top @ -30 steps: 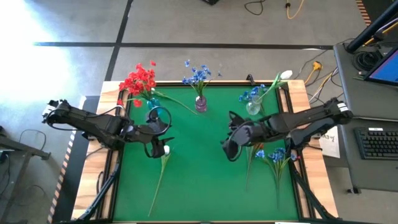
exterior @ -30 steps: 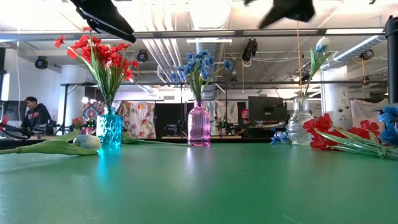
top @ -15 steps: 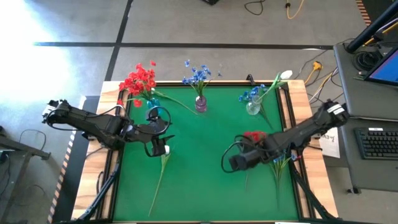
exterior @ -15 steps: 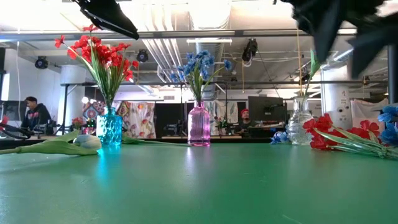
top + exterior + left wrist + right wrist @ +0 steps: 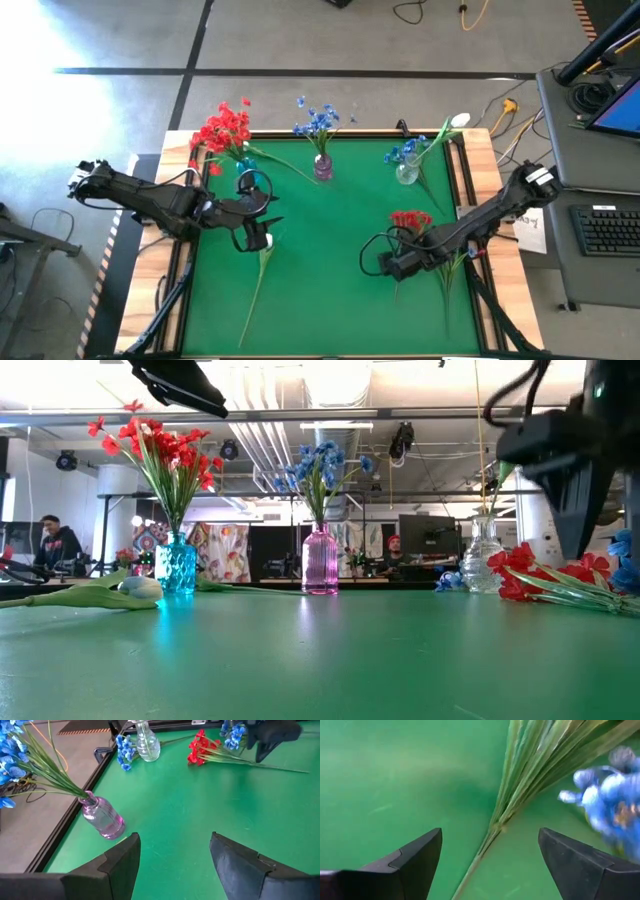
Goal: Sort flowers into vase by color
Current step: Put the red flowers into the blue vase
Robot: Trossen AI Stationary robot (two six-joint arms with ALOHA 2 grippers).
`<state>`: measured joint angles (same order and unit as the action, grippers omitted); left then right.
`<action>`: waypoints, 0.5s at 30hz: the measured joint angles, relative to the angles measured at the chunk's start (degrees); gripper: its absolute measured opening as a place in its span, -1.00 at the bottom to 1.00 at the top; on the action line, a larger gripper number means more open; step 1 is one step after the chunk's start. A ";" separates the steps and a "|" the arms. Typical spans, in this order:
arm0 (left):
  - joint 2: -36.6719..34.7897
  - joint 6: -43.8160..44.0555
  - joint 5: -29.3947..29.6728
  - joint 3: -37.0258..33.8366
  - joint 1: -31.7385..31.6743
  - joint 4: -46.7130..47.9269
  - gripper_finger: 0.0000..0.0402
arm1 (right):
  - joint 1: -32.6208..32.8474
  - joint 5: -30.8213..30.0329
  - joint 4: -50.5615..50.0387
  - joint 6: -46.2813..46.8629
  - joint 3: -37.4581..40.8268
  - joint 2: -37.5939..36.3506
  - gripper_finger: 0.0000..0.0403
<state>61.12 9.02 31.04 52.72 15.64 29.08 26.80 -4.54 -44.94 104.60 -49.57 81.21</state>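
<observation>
Red blooms stand in the blue glass vase, blue ones in the purple vase. Right of the purple vase, a loose red flower lies flat; the right gripper hangs wide open, empty, over its stem. A white tulip also waits beneath the left gripper, half-open, empty.

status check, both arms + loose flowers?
Right gripper open, low over red flower stem. Left gripper open, empty, above white tulip. Nothing in the way.

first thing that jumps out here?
Three vases along the far edge: red flowers in the blue vase, blue blooms in the pink vase. The right gripper, open, is low over the loose red flower on the green mat.
</observation>
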 joint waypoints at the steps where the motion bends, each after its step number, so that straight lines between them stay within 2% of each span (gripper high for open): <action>1: 0.01 0.00 0.01 0.01 0.00 0.01 0.11 | -0.22 -0.03 1.20 0.02 1.02 0.00 0.58; 7: 0.02 0.02 1.72 0.01 0.00 0.00 0.11 | -1.83 -0.61 9.26 -0.15 6.32 0.54 0.39; 10: 0.02 0.75 4.09 0.01 0.00 0.02 0.11 | -2.53 -0.38 9.67 -1.29 7.00 1.66 0.21; 15: 0.02 1.59 4.47 0.01 0.00 0.07 0.11 | -3.65 0.33 8.68 -5.52 6.32 3.85 -0.16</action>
<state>61.14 10.60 35.51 52.73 15.64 29.15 23.14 -4.20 -36.27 99.08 -43.25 85.06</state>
